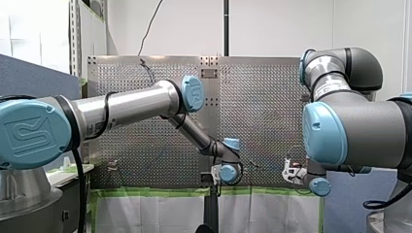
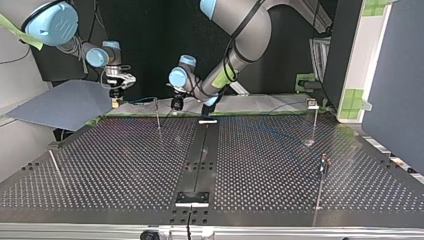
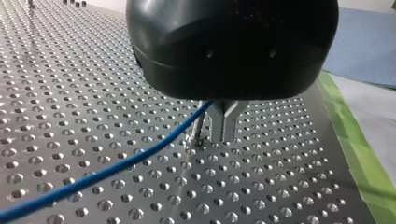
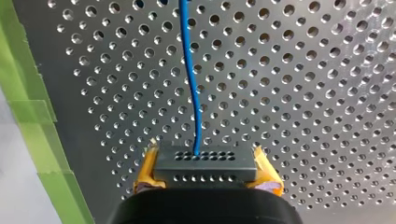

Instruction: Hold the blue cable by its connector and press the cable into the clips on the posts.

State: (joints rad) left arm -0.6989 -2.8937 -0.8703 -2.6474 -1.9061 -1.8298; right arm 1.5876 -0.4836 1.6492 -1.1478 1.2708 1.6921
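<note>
In the right wrist view my right gripper [image 4: 205,179] is shut on a black connector [image 4: 205,163], held between its yellow pads [image 4: 148,170]. The blue cable [image 4: 191,79] leaves the connector and runs ahead over the perforated table. In the top view my right gripper [image 2: 116,100] hangs at the far left edge, and the cable [image 2: 142,100] stretches across to my left gripper [image 2: 176,104]. My left gripper [image 3: 224,135] has its metal fingers shut beside a thin post [image 3: 198,130]. The cable [image 3: 116,163] meets the fingers' root; whether it is pinched there I cannot tell.
Thin posts stand on the table [image 2: 100,165]: one near the grippers [image 2: 158,116], one with a clip at the far right [image 2: 314,120], one nearer at the right [image 2: 322,170]. Green tape [image 3: 359,140] lines the table's edge. A blue-grey board [image 2: 65,105] lies at the top view's left.
</note>
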